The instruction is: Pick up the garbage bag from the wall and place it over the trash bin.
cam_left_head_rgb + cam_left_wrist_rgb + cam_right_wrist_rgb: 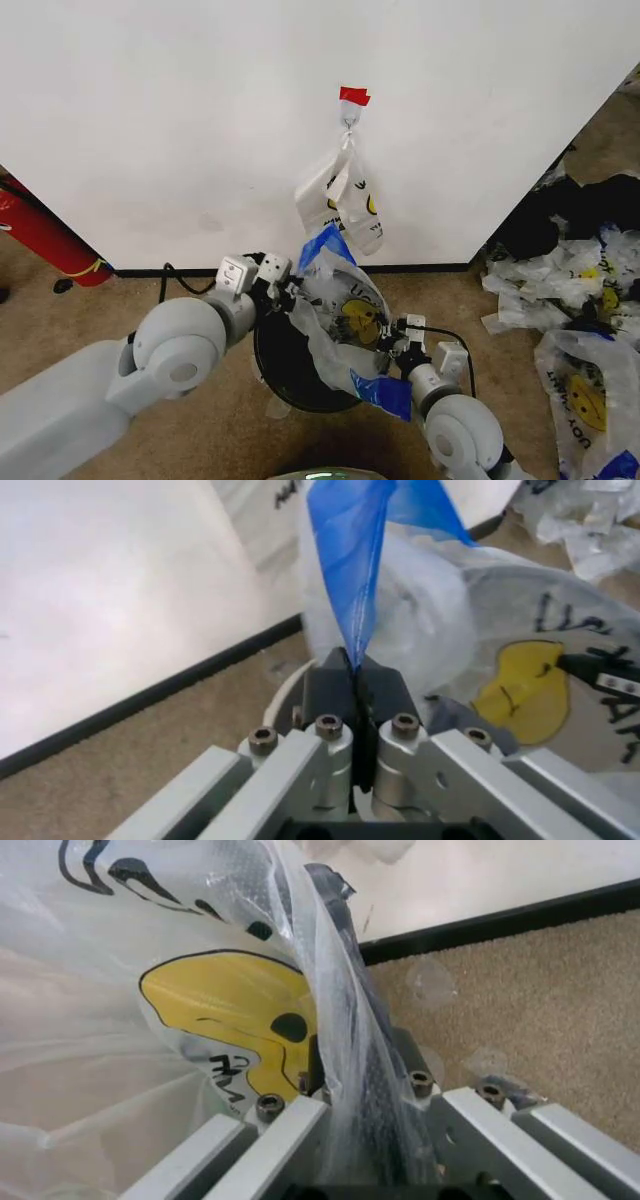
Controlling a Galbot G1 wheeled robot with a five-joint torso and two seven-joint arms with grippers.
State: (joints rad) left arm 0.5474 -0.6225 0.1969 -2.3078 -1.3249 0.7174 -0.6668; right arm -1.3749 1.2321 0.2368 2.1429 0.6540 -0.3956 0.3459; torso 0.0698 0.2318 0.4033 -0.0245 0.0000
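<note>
Garbage bag [345, 318] plastic is pinched at both ends: in the left wrist view the left gripper [356, 676] has its fingers closed flat on a blue handle [352, 562], and in the right wrist view the right gripper [345, 1087] clamps a gathered fold of clear film beside the yellow smiley. Outward from there, at lower centre of the head view, the bag hangs stretched between the two grippers over the mouth of the trash bin [268, 362]. To do this step well, I judge both arms should keep the mouth spread wider than the rim and lower evenly, so the film does not tear. The bin's far rim and the bag's opening are hidden by the film, and another smiley bag [343, 200] hangs on the wall [150, 120] at upper centre.
</note>
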